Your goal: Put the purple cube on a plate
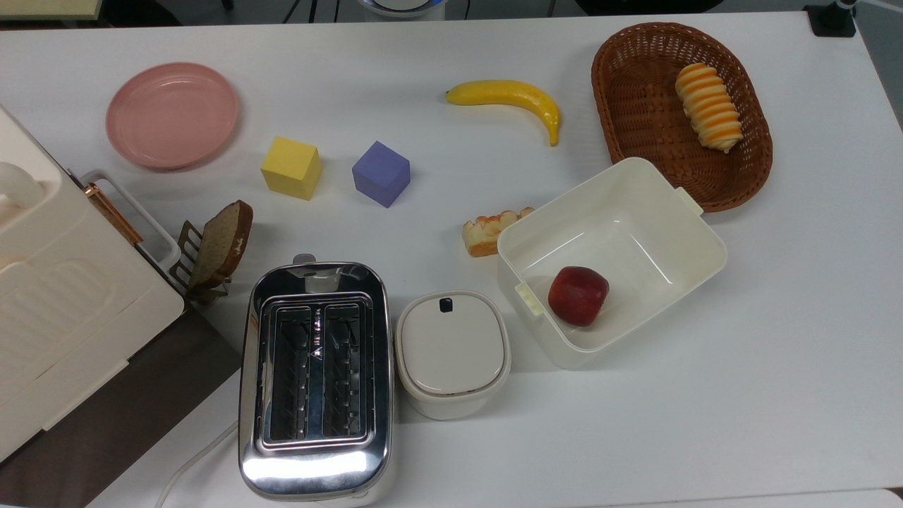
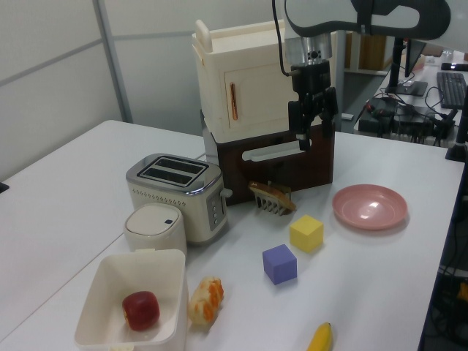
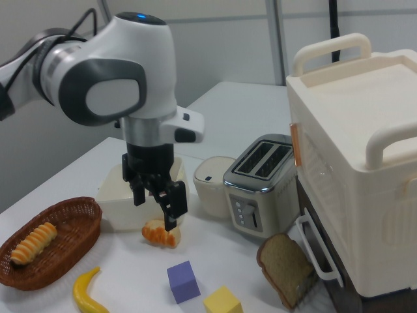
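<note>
Purple cube sits mid-table beside yellow cube — plate upper left; gripper aloft, fingers parted, holding nothing.

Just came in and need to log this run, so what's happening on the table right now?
The gripper hangs open and empty above the table, holding nothing. The purple cube sits on the table beside a yellow cube, and the pink plate is empty. The cube hasn't been picked up yet.

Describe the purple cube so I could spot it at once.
Start at the chrome toaster in the top view. Beyond its far end two cubes sit side by side on the white table. The purple cube is the right one, blue-violet; the yellow cube lies nearer the pink plate.
</note>
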You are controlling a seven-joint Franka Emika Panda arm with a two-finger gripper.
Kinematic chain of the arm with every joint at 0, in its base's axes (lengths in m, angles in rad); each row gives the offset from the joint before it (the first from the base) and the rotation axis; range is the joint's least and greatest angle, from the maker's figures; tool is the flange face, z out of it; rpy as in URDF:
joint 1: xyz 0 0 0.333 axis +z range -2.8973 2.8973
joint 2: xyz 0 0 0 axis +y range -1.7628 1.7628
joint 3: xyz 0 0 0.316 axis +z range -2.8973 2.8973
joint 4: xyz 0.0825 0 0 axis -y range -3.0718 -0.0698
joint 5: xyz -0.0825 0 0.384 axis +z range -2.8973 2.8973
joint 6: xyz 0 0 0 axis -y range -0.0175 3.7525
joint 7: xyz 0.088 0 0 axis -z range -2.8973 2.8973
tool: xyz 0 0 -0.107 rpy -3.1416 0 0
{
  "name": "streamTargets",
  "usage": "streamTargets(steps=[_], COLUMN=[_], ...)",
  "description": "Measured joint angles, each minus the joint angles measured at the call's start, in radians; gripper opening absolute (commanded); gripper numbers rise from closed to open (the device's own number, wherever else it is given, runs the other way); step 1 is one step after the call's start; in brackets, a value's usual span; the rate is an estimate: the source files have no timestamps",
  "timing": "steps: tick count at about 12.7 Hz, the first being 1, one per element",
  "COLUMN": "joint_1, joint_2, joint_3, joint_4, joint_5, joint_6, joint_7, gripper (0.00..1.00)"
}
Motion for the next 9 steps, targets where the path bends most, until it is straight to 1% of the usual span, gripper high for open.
streamTargets(steps=[2,5,9], joint_1=[-0.014,-0.004,0.011], joint_2=[0.011,0.029,0.079], joint_3=[-0.003,0.003,0.011], joint_4=[0.000,0.000,-0.008], joint_5=[0.022,0.022,0.027], joint_6=[0.005,0.014,0.121], joint_7=[-0.005,-0.011,-0.011], gripper=[1.00,1.00,1.00])
